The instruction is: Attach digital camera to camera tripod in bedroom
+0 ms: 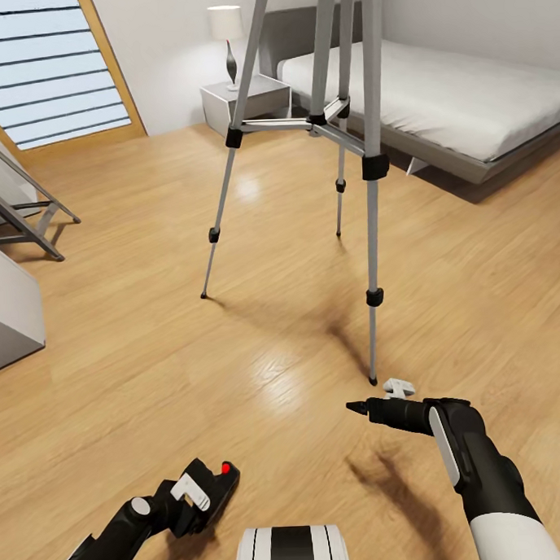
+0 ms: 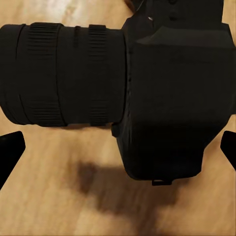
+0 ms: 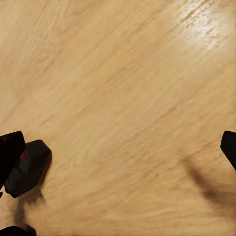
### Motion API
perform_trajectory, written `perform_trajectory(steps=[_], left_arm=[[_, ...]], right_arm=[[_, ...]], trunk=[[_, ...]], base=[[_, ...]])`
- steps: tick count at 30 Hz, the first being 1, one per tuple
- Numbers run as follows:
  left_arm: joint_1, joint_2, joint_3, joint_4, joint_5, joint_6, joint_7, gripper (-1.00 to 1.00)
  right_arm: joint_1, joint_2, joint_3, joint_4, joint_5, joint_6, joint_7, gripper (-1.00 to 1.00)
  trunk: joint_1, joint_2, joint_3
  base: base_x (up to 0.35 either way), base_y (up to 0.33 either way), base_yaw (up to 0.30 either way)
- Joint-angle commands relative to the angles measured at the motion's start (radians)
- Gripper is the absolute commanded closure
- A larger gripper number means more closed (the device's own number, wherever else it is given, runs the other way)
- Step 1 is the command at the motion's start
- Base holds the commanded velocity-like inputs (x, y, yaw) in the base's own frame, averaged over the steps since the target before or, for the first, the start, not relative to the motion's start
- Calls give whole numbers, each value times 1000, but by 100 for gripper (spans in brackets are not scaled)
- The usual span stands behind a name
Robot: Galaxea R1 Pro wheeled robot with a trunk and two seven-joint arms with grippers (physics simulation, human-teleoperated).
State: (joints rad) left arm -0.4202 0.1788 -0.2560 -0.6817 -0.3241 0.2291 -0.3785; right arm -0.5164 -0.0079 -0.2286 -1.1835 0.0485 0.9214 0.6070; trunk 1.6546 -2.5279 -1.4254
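the digital camera [image 1: 214, 485] is under the open left gripper [image 1: 192, 496] at about seven o'clock in the head view, resting on the wood floor [image 1: 153, 359], its red button [image 1: 226, 468] turned up; in the left wrist view the camera body [image 2: 172, 98] and ribbed lens [image 2: 59, 81] are seen between the dark fingertips [image 2: 10, 147]. the right gripper [image 1: 391, 401] is held with jaws spread at five o'clock, just beside the near foot of the camera tripod [image 1: 371, 170]. the tripod is stood at twelve o'clock, before the grey bed [image 1: 468, 101] and a nightstand [image 1: 248, 98] with a lamp [image 1: 226, 38].
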Motion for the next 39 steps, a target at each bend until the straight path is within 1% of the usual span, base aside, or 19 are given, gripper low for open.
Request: perform_trajectory(steps=[1, 4, 9, 30, 32, 34, 35, 39], left_arm=[[0, 0, -2, -1, -8, 4, -3, -100], [0, -9, -3, 19, -9, 4, -1, -100], [0, -14, -3, 24, -12, 4, -1, -100], [0, -23, -5, 30, -16, 3, 1, -100], [0, -28, -5, 35, -16, 3, 1, -100], [0, -39, -4, 47, -16, 2, 1, -100], [0, -49, -4, 59, -18, 0, 3, -100], [0, -54, -3, 66, -19, -1, 22, -100]], right_arm=[[-1, 0, -1, -1, 5, 4, 6, -100], [-1, 0, -1, -1, 5, 5, 7, -100], [-1, 0, -1, -1, 5, 5, 6, -100], [-1, 0, -1, -1, 5, 5, 6, -100], [-1, 0, -1, -1, 5, 5, 6, -100], [-1, 0, -1, -1, 5, 5, 6, -100], [-1, 0, -1, -1, 5, 5, 7, -100], [-1, 0, -1, -1, 5, 5, 7, -100]], trunk=[[0, 0, -1], [0, 0, -1], [0, 0, -1], [0, 0, -1], [0, 0, -1], [0, 0, -1], [0, 0, -1], [0, 0, -1]], base=[[1, 0, 0], [0, 0, 0], [0, 0, 0], [0, 0, 0], [0, 0, 0], [0, 0, 0], [0, 0, 0], [0, 0, 0]])
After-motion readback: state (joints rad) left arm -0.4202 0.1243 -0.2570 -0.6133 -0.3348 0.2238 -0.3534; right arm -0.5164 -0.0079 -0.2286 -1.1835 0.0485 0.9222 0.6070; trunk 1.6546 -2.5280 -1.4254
